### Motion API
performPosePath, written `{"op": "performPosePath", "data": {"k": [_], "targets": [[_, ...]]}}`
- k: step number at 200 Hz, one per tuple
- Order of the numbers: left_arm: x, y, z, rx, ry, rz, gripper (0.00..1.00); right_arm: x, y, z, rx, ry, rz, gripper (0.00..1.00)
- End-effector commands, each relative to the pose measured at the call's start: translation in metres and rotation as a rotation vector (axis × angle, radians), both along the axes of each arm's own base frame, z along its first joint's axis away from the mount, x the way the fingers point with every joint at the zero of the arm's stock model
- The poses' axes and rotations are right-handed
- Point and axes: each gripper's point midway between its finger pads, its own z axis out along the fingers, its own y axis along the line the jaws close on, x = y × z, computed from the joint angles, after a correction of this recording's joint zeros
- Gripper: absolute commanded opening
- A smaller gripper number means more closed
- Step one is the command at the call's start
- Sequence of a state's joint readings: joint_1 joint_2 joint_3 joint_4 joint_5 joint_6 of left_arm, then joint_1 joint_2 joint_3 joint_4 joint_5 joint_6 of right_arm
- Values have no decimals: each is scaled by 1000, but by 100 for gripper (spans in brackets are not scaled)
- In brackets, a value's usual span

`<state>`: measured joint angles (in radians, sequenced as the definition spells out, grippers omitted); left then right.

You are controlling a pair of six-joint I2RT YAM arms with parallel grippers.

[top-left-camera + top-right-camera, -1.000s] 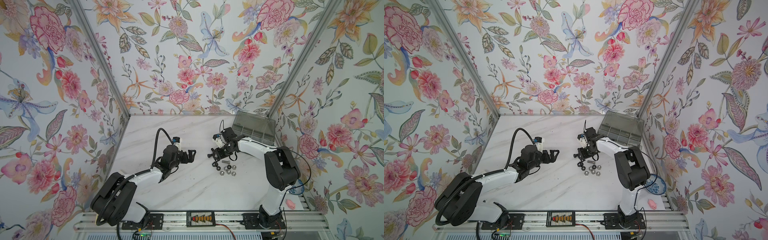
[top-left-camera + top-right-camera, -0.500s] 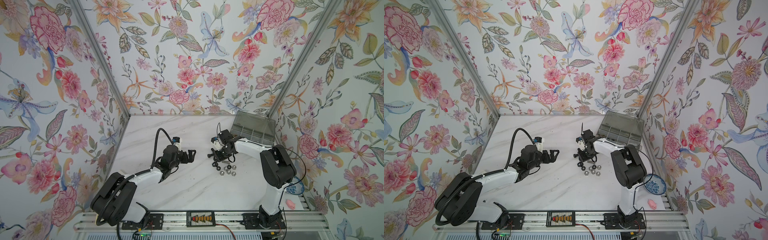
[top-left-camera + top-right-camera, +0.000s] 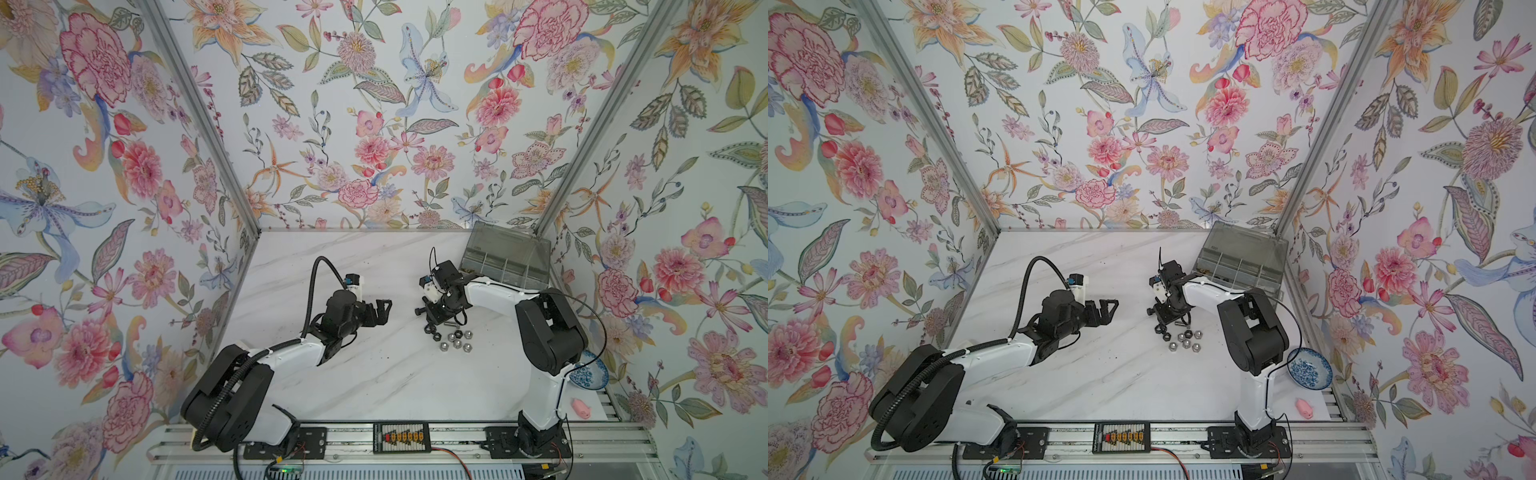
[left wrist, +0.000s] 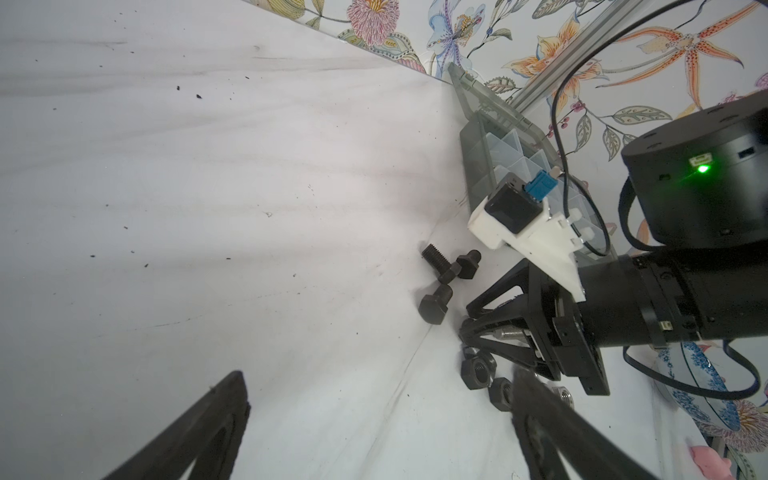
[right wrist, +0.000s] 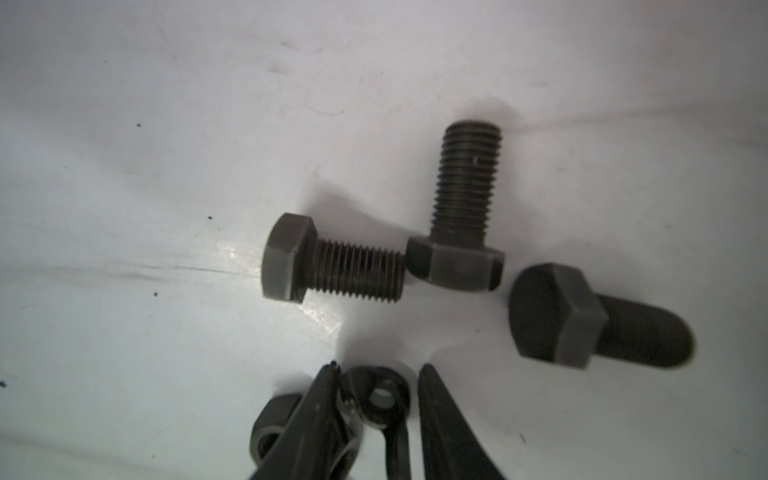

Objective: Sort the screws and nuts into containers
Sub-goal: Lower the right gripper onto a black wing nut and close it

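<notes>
Overhead scene of a white marble bench [image 3: 374,395] with two robot arms. The right gripper [image 5: 378,370] is lowered onto a small scatter of fasteners just right of the bench's centre. In the right wrist view its fingers stand slightly apart, straddling the ring of a black eye bolt. One finger touches the ring and a sliver of bench shows before the other, so no clamp is visible. A black nut [image 5: 270,424] sits against the outside of the touching finger. Three black bolts [image 5: 332,266] lie just beyond the fingertips. In a top view, silver nuts [image 3: 456,340] cluster at 5 o'clock from the gripper, and the open grey organiser [image 3: 505,257] stands at 1 o'clock, by the back corner. The left gripper [image 3: 384,311] hovers at 9 o'clock, fingers wide apart, holding nothing. To grip well, centre the eye bolt, close squarely on its ring, and avoid dragging the neighbouring nut along.
</notes>
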<state>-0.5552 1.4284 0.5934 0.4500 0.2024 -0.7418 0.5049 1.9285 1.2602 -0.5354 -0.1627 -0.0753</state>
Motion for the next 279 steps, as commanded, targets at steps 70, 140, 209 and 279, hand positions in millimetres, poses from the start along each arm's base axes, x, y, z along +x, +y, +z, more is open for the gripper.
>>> {"op": "performPosePath", "data": {"k": [70, 140, 209, 279], "targets": [[0, 5, 2, -9, -7, 18, 99, 4, 4, -6, -57, -13, 27, 32], [0, 5, 2, -12, -7, 18, 99, 1, 2, -8, -57, -5, 24, 20], [0, 3, 4, -16, -10, 12, 99, 9, -3, -2, -42, -8, -30, 10], [1, 2, 6, -19, -14, 10, 100, 20, -4, 23, 28, -38, -74, 2]]}}
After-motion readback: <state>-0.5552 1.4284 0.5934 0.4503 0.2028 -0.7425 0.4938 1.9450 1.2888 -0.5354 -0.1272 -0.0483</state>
